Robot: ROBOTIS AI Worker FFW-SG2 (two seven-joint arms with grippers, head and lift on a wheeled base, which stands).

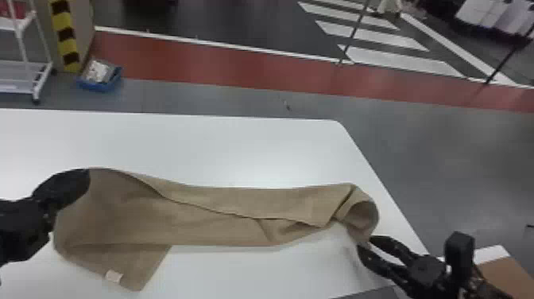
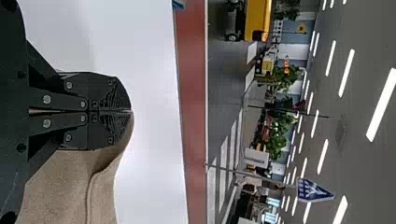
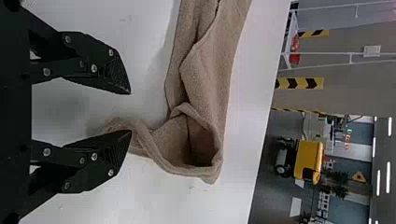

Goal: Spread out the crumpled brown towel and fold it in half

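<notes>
The brown towel (image 1: 222,214) lies stretched from left to right over the white table, with folds in it and a corner with a pale tag turned toward the front at the left. My left gripper (image 1: 85,181) is shut on its raised left end; in the left wrist view the fingers of the left gripper (image 2: 130,111) meet, with the towel (image 2: 65,186) hanging from them. At the towel's curled right end is my right gripper (image 1: 365,241). Seen from the right wrist, the right gripper (image 3: 130,112) stands open, one finger against the loose end of the towel (image 3: 201,60).
The white table (image 1: 167,147) has its right edge just beyond the towel's right end. A brown and white object (image 1: 504,274) is at the lower right, beside the right arm. A blue bin (image 1: 99,77) stands on the floor behind the table.
</notes>
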